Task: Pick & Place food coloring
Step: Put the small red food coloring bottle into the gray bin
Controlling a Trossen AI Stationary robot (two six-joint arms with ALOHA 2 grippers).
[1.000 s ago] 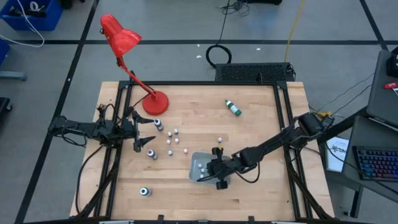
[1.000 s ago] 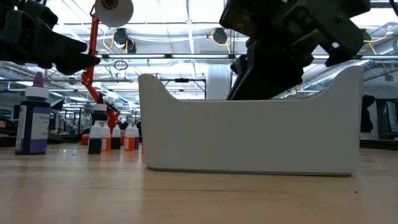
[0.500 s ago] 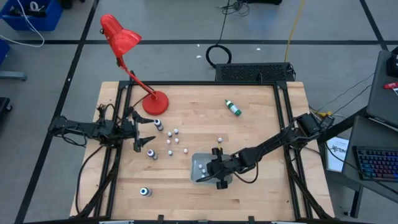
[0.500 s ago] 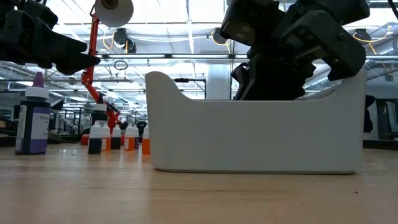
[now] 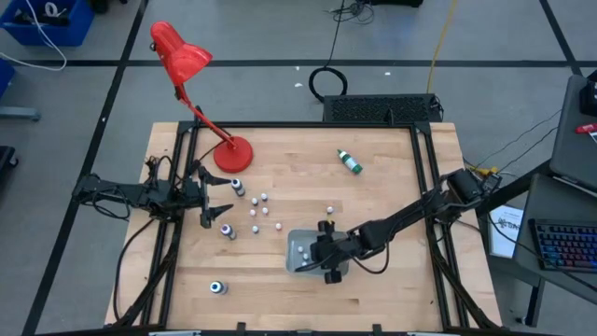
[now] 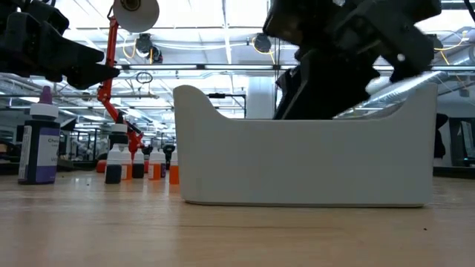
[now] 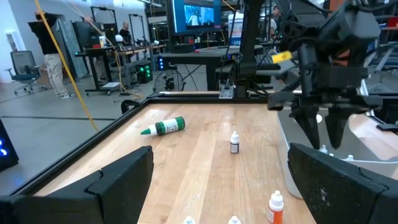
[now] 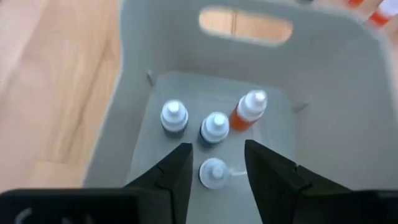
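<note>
At the left edge of the bench point(image 5: 373, 196) our left gripper point(image 5: 213, 210) waits with its jaws spread wide and nothing between them. The loose food coloring bottles point(image 5: 258, 211) stand upright just ahead of those jaws, so we judge this arm the nearer one for the next pick. One dark bottle point(image 5: 227, 231) sits just beside the jaws, another point(image 5: 217, 287) stands well apart near the front edge, and a green bottle point(image 5: 350, 162) lies on its side far ahead, its long axis slanted across the boards.

Further right, our right gripper point(image 8: 216, 163) hangs inside the grey tray point(image 8: 323, 93), jaws parted and empty. Directly under and just ahead of them four bottles point(image 8: 214, 127) rest on the tray floor. The tray walls close in on both sides, so we judge straight up the only clear way out.
</note>
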